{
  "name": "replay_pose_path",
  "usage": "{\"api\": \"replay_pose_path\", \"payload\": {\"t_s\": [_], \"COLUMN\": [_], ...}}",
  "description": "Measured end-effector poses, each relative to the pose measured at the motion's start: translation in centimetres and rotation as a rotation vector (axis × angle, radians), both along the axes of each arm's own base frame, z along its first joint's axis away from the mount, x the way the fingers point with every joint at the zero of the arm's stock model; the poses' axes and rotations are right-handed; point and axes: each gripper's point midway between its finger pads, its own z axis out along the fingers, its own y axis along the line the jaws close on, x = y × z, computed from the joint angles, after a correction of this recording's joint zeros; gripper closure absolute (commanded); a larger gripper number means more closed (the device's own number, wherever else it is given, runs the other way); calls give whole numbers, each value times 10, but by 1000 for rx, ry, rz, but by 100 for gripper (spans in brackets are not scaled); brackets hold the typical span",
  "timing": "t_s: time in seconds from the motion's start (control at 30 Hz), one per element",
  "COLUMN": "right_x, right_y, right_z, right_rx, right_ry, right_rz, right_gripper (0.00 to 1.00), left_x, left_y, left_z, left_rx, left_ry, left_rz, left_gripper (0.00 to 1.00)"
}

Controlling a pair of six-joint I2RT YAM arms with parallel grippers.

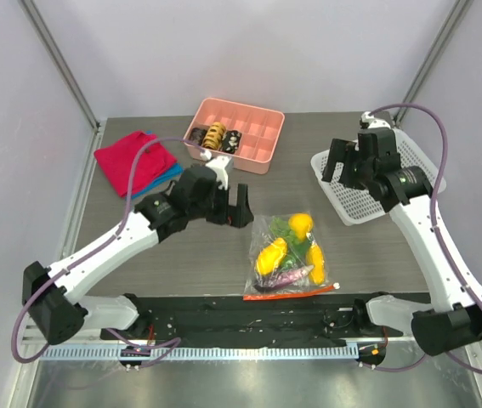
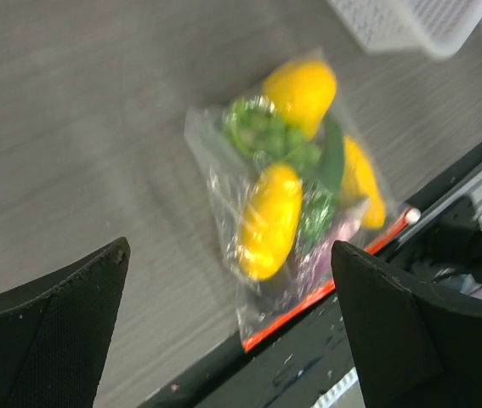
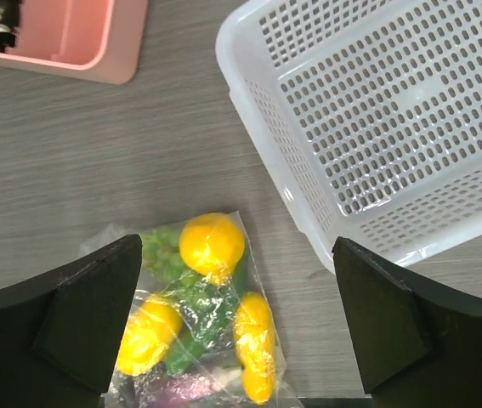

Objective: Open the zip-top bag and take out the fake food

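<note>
Though empty, left tool (image 2: 230, 249), right tool (image 3: 236, 245) agape.

Left of zip-top bag (image 1: 290, 259): bare table (image 1: 198, 255).
Right: gap, then white basket (image 3: 394, 110).
Near side: black strip (image 1: 249, 310) against zipper edge.
Far side: pink tray (image 1: 249, 160), well apart.

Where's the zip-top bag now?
Top view: zip-top bag lies at the table's near edge, slightly right of centre, down-left of the white basket.

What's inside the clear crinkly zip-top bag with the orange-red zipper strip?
Inside the clear zip-top bag: three glossy yellow plastic fruits, green plastic pieces between them, a purple piece by the orange-red zipper strip. Anything beneath those is covered.
</note>
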Motion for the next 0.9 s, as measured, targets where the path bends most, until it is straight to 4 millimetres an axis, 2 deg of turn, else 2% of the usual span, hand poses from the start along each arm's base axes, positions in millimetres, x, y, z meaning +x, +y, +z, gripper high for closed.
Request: {"api": "replay_pose_path", "payload": {"t_s": [0.1, 0.17, 0.3, 0.37, 0.43, 0.5, 0.57, 0.6, 0.67, 0.77, 0.8, 0.9], "right_x": [-13, -19, -29, -30, -37, -46, -54, -56, -61, -66, -67, -71], "right_y": [3, 5, 22, 26, 25, 23, 21, 20, 20, 22, 23, 30], "right_z": [16, 26, 36, 31, 16, 6, 7, 9, 15, 18, 17, 0], "right_rx": [45, 81, 225, 259, 258, 241, 223, 218, 209, 206, 210, 234], "right_ry": [-49, -78, -76, -57, -25, -1, -4, -14, -40, -55, -56, -16], "right_rz": [9, 10, 58, 78, 93, 105, 122, 129, 151, 183, 193, 227], "right_gripper": [0, 0, 0, 0, 0, 0, 0, 0, 0, 0, 0, 0], "left_x": [-30, -43, -71, -90, -106, -116, -118, -118, -120, -110, -105, -78], "left_y": [8, 7, -8, -18, -25, -31, -37, -42, -53, -68, -71, -64], "left_z": [-34, -43, -73, -99, -125, -147, -167, -177, -185, -176, -172, -166], "left_rx": [41, 47, 63, 88, 124, 156, 186, 192, 165, 100, 75, 45], "left_ry": [41, 55, 95, 135, 174, 212, 243, 257, 296, 262, 255, 235], "left_rz": [-13, -25, -72, -111, -138, -151, -151, -146, -151, -142, -129, -52], "left_gripper": [0, 0, 0, 0, 0, 1, 14, 30, 40, 91, 100, 100]}}
